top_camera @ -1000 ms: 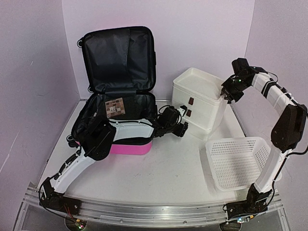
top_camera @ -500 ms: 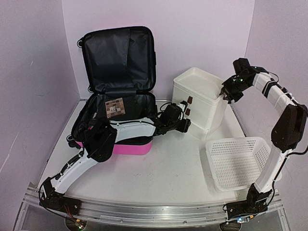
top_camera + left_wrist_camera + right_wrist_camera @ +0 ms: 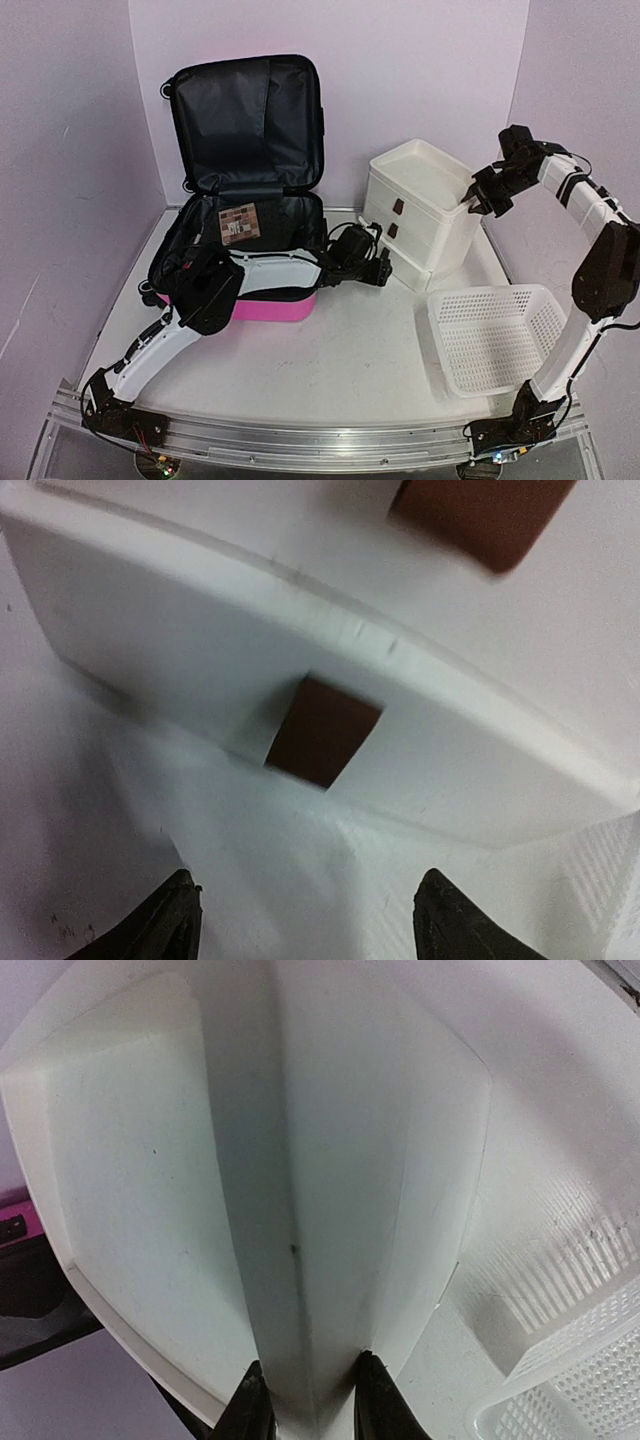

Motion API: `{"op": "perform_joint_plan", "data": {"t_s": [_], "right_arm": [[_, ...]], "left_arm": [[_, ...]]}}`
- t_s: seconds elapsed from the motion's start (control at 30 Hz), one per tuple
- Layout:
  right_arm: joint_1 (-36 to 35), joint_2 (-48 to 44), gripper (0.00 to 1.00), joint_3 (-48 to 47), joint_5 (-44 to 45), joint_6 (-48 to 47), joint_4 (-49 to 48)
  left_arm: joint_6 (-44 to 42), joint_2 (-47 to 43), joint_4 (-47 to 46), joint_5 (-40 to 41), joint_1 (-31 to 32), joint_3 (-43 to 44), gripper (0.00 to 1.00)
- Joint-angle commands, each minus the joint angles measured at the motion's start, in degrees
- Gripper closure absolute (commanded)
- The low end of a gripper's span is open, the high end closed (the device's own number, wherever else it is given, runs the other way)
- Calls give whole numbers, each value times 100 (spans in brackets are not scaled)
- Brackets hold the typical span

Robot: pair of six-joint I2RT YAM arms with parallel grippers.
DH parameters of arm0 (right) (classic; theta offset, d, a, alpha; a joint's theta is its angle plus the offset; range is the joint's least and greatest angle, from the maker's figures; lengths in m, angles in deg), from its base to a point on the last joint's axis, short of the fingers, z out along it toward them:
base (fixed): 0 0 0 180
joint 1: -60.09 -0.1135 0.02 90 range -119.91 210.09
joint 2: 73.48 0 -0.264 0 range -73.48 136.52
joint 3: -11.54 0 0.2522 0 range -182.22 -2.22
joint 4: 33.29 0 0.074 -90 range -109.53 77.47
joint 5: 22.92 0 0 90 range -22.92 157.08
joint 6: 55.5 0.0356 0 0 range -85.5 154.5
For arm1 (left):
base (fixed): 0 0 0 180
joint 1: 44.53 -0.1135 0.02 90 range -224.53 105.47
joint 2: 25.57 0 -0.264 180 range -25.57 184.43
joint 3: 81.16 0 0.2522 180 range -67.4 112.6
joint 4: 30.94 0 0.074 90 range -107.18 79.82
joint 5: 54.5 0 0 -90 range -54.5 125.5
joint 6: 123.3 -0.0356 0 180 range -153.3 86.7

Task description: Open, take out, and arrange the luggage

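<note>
The hot-pink suitcase [image 3: 272,306] lies open at the back left, its black-lined lid [image 3: 245,115] standing upright. A small brown patterned pack [image 3: 238,222] lies in its lower half. My left arm reaches across the suitcase. My left gripper [image 3: 382,270] is open and empty just in front of the white drawer stack [image 3: 425,215]. In the left wrist view the gripper [image 3: 310,925] faces the lower drawer's brown handle [image 3: 322,730]. My right gripper [image 3: 470,200] is shut on the stack's top right rim, and its fingers [image 3: 250,1405] clamp the white wall [image 3: 330,1210].
A white mesh basket [image 3: 497,335] stands at the front right, beside the right arm, and also shows in the right wrist view [image 3: 575,1365]. The drawer stack's upper brown handle [image 3: 480,520] is above the lower one. Purple walls close the back and both sides.
My right gripper has moved right while holding the drawer stack's rim, and the stack has shifted right with it. The left gripper has stayed about where it was.
</note>
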Motion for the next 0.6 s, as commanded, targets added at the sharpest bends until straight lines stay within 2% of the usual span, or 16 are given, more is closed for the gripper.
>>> {"op": "perform_joint_plan", "data": {"t_s": [0.0,0.23,0.4,0.47,0.57], "right_arm": [[110,-279,100,-186,-952,-530,1],[111,-66,100,-389,-1502,-2197,419],[116,-144,100,-307,-1248,-2993,605],[120,-100,93,-456,-1267,-3299,687],[129,-4,74,-741,-1201,-3762,893]], "left_arm": [[-207,-1044,-42,118,51,-986,24],[-312,-2220,-25,592,-135,-2938,20],[-711,-2689,-9,542,-175,-3451,20],[-847,-2834,-7,-26,-159,-3474,20],[-840,-3105,-5,-944,-144,-3459,20]]}}
